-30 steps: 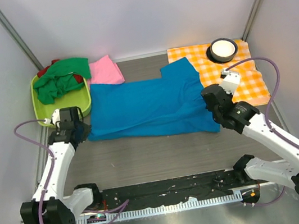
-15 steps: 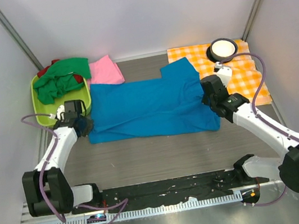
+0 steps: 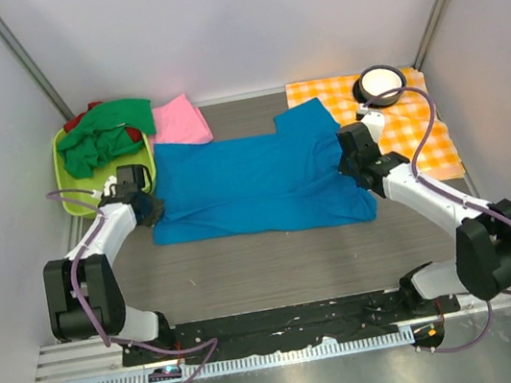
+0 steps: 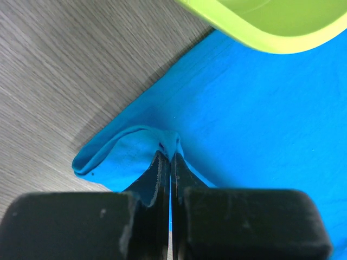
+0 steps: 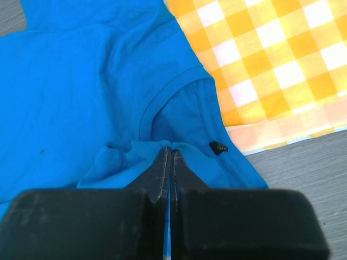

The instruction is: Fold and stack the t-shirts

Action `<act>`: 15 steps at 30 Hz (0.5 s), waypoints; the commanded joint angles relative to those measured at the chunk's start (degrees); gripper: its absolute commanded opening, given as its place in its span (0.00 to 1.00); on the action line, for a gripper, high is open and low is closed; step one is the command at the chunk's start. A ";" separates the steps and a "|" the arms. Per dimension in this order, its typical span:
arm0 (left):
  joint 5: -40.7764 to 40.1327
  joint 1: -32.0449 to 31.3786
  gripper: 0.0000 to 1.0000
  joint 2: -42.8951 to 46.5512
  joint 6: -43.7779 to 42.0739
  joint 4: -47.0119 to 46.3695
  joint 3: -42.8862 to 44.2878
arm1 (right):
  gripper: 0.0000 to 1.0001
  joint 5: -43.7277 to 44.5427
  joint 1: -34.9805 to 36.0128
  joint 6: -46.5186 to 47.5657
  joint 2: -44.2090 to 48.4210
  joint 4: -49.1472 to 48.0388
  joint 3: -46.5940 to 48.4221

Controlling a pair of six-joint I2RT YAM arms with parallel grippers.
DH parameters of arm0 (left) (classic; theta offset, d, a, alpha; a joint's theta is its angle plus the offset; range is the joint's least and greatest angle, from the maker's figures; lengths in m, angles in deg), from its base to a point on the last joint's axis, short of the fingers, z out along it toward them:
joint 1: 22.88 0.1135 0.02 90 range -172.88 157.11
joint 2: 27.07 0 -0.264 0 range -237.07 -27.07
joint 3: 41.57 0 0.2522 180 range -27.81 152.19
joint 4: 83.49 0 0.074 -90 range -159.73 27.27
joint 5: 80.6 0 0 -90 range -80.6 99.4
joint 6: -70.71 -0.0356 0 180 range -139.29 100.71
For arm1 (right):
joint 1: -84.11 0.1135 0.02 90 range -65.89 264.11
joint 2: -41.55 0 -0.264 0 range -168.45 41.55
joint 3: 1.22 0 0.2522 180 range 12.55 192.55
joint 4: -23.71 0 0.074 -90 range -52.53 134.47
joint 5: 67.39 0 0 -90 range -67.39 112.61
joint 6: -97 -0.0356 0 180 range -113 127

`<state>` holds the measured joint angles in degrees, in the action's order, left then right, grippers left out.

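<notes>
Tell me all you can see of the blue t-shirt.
The blue t-shirt is bright-blue soft cloth, spread mostly flat across the table, neck opening to the right with a small dark label inside. Its left end lies beside the green bin; its right end overlaps the checked cloth. The left claw pinches a fold at its left edge, the right claw one beside the neck.

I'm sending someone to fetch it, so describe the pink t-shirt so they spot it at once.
Start at the lime-green bin in the far-left corner. Just right of it, beyond the spread blue t-shirt, lies the pink t-shirt: the only pink cloth, folded flat.
</notes>
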<state>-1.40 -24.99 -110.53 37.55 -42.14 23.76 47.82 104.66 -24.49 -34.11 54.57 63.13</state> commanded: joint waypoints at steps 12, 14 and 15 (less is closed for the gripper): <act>-2.11 0.44 0.00 -1.27 2.14 -8.61 -1.47 | 0.01 -3.76 -3.24 1.08 -10.05 -11.82 6.37; -2.11 0.44 0.00 -0.13 2.14 -8.87 -1.91 | 0.01 -5.87 -3.15 1.25 -8.37 -12.79 6.19; -2.46 0.44 0.00 0.22 2.14 -8.87 -2.09 | 0.01 -6.31 -3.15 1.42 -7.84 -12.62 6.28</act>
<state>-1.84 -24.99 -112.37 39.04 -48.17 22.64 44.35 101.60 -23.59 -46.02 46.92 66.96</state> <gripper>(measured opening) 0.017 0.027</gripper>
